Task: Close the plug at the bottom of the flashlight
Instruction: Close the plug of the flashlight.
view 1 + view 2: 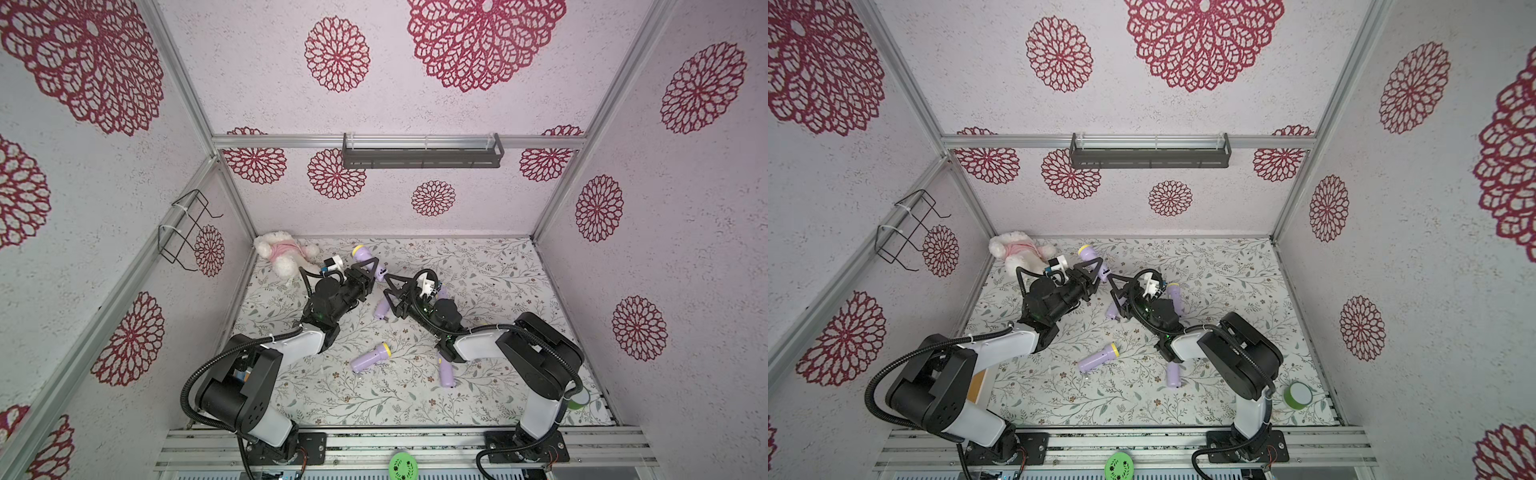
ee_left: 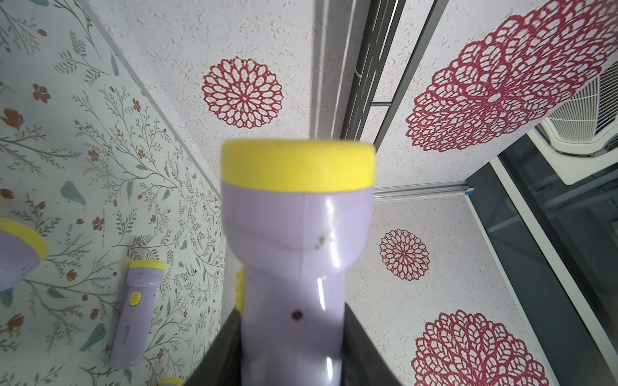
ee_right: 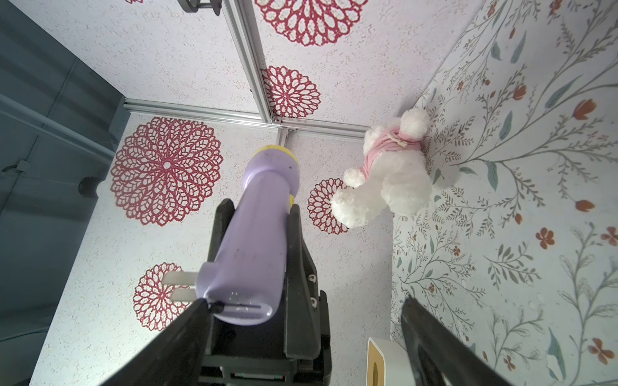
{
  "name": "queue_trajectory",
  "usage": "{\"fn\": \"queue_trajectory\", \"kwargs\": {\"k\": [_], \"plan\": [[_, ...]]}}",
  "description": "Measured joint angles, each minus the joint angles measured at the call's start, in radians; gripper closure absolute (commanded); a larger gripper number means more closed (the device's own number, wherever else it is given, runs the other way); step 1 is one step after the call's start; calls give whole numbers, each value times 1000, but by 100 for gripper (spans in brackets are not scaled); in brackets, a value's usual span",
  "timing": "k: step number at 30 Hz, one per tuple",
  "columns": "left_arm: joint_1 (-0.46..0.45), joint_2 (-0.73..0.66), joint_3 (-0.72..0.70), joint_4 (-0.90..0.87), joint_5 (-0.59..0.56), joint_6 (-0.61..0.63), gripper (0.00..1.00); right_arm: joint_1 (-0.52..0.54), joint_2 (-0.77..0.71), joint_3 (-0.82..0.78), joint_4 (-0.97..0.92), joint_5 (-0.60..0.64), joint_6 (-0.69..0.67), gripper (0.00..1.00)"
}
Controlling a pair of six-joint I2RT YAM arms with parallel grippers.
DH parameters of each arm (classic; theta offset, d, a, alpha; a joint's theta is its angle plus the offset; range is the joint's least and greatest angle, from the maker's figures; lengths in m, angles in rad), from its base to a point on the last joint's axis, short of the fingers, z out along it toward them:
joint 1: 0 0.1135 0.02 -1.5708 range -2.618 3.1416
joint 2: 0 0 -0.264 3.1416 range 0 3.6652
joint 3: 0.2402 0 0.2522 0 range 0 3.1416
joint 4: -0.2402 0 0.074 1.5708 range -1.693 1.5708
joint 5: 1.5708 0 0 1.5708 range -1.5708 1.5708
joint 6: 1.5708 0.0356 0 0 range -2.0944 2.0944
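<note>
Plush toy: you'll see the white fluffy plush toy in a pink knitted top (image 1: 284, 254) left of centre in both top views, lying in the table's far left corner.
Shelf: the dark grey metal rail shelf (image 1: 422, 157) hangs on the back wall, upper middle of the frame.
Wire basket: the black wire basket (image 1: 187, 230) is zip-tied to the left wall's post, at mid-left.
Tape: look lower right in a top view for the green roll of tape (image 1: 1298, 395).
Disc: the green round disc with flower cut-outs (image 1: 403, 466) sits at bottom centre.
Table cover: the white sheet printed with leafy twigs and small flowers (image 1: 498, 266) fills the lower middle.
</note>
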Motion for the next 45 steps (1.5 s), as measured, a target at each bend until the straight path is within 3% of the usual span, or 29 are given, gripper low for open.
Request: {"fn": "queue_trajectory", "kwargs": {"k": [45], "plan": [[-20, 6, 0, 22, -52, 1, 100, 22, -43, 0, -87, 73, -19, 11]]}}
